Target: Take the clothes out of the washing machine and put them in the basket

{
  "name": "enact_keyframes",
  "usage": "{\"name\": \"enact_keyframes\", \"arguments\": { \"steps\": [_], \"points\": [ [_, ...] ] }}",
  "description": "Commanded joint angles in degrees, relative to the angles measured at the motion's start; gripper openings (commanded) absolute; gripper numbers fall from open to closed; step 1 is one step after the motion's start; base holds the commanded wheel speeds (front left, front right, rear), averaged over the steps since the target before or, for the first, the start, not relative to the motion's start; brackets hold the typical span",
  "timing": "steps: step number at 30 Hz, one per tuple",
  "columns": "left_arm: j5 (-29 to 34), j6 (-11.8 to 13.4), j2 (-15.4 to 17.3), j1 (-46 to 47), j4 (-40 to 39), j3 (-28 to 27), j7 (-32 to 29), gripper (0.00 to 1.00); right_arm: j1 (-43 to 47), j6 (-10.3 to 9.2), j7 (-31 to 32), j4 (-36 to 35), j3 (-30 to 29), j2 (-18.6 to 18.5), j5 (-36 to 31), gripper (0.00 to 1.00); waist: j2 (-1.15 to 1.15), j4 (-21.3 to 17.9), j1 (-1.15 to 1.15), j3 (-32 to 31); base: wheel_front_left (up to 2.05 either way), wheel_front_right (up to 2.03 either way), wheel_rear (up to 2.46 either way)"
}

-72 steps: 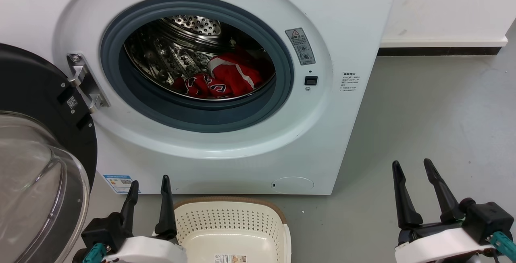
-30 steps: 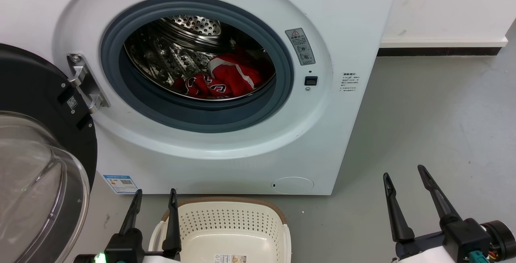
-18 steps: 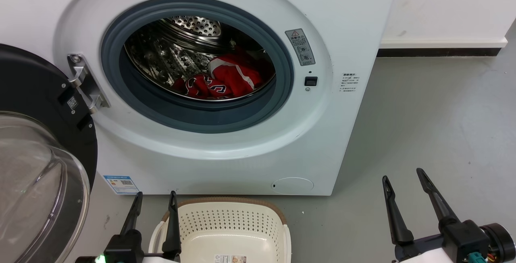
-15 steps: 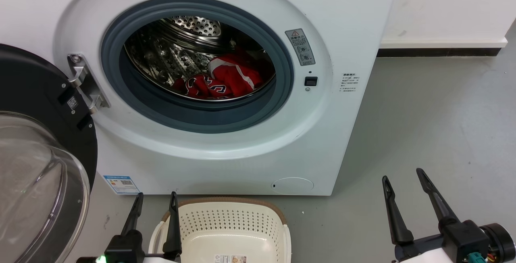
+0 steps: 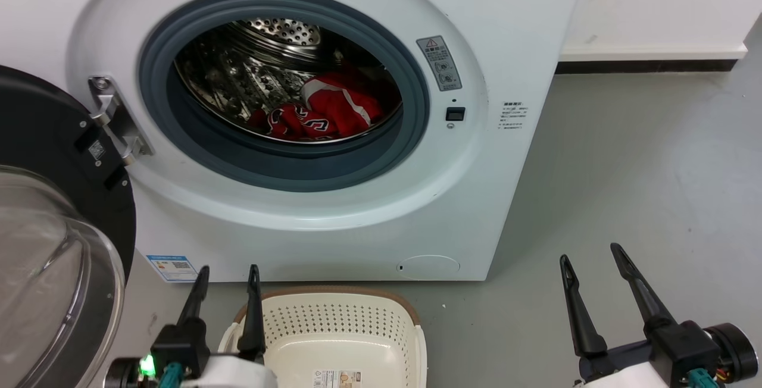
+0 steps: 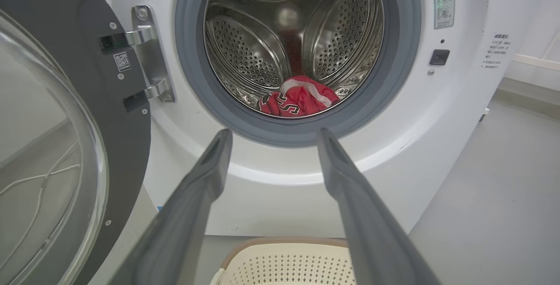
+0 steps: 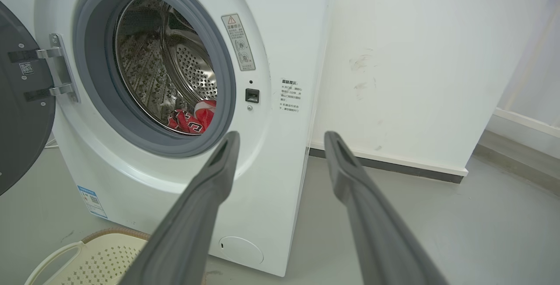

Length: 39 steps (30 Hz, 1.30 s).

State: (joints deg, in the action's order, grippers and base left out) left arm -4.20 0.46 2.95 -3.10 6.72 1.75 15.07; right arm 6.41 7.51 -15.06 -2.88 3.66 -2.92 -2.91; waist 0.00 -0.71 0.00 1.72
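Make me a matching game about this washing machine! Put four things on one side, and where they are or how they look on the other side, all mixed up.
Things:
1. clothes
2. basket
3. door
4. right hand

Places and states:
A. open, holding nothing
B. lying in the steel drum
C. standing wide open on the left
D. on the floor, no clothes seen in it

Pairs: 1-B, 2-D, 3-C, 4-A

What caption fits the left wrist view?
Open left gripper faces the washing machine with red clothes inside, basket below.
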Motion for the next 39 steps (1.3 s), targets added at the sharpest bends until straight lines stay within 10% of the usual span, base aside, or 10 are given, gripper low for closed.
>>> {"name": "enact_keyframes", "arguments": {
  "steps": [1,39],
  "points": [
    [0.33,-0.32,-0.11,1.25,0.33,-0.23,0.16,1.00,-0.81,-0.04,-0.18,-0.20,0.08,0.07,0.00,1.00,0.00,-0.49,0.00,0.43,0.00,0.00,0.00],
    [7.16,-7.49,18.13,78.53,51.64,3.58,-7.38,1.00,-19.86,-0.04,-0.16,-5.38,0.10,0.11,7.83,1.00,0.00,-16.47,0.00,35.68,0.00,0.00,0.00]
  ]
}}
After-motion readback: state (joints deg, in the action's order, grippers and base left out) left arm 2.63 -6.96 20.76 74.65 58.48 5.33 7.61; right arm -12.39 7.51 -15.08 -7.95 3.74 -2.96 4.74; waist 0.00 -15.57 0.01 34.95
